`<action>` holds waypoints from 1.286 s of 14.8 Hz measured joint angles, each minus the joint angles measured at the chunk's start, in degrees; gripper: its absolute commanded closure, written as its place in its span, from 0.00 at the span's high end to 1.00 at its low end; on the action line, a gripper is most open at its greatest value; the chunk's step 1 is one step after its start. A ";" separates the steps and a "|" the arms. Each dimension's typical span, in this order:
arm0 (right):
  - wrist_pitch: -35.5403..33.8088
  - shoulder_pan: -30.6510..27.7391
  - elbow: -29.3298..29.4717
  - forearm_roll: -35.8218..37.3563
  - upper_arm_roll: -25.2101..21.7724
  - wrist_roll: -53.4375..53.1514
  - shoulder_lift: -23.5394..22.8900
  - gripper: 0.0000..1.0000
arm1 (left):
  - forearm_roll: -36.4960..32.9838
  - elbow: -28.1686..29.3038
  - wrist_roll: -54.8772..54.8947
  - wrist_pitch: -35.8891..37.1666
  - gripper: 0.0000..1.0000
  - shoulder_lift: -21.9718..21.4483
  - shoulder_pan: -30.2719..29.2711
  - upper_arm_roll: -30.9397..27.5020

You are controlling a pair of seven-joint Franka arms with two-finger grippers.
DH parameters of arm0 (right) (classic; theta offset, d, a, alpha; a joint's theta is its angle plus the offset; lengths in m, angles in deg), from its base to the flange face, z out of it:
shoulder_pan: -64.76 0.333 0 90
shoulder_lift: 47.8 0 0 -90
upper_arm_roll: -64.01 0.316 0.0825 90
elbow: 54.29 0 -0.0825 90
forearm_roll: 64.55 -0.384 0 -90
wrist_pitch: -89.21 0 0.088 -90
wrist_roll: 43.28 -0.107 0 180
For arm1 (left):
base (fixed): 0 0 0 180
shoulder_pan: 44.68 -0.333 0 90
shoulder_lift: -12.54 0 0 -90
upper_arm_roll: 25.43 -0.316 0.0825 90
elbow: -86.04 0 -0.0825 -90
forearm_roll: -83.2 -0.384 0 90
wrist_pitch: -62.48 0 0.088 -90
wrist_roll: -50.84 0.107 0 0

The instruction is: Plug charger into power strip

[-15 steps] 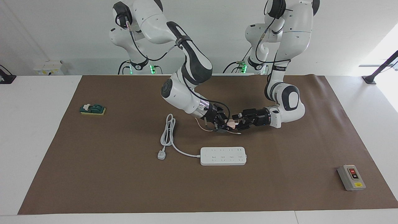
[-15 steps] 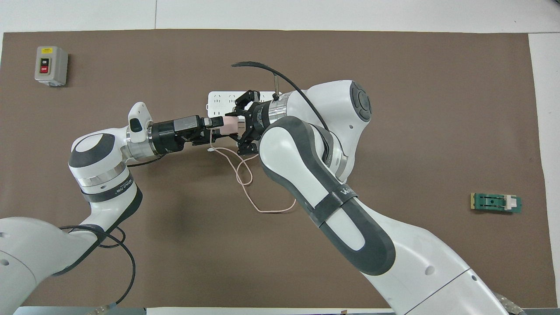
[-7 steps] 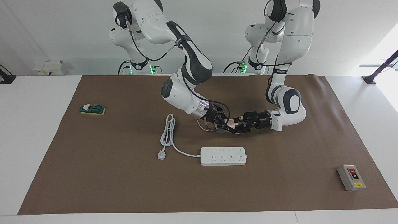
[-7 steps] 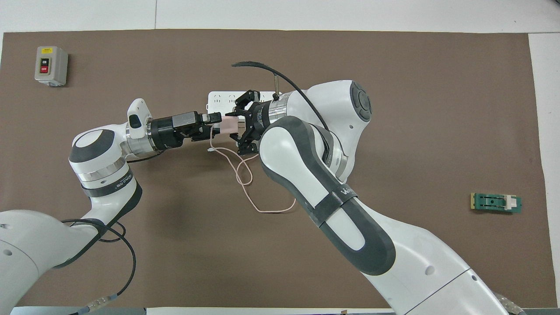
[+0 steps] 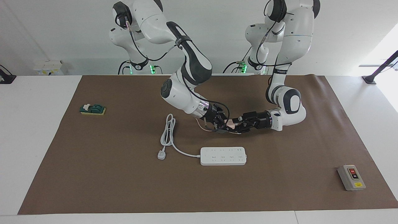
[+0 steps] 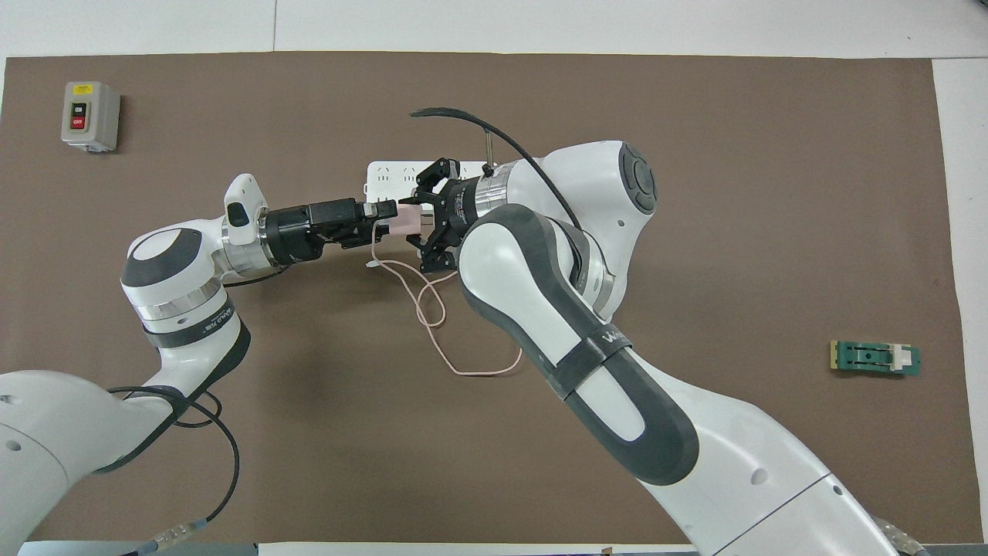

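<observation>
Right claw (image 5: 224, 125) grips the charger (image 5: 230, 124); left claw (image 5: 237, 126) seemingly closing on it; mistimed handover drops it.

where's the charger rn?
The charger is in the air between the right gripper and left gripper, mid-table above the mat, nearer the robots than the power strip; its cable trails onto the mat.

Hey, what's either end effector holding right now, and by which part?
The right end effector holds the charger by its pink cube body, over the mat. The left end effector is at the cube's other end; whether it grips cannot be told.
</observation>
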 measured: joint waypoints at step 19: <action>-2.06 -1.34 0.66 0.44 -0.73 -1.76 0.02 1.00 | -41.74 -21.14 -27.28 5.28 0.00 -0.47 -7.55 -0.12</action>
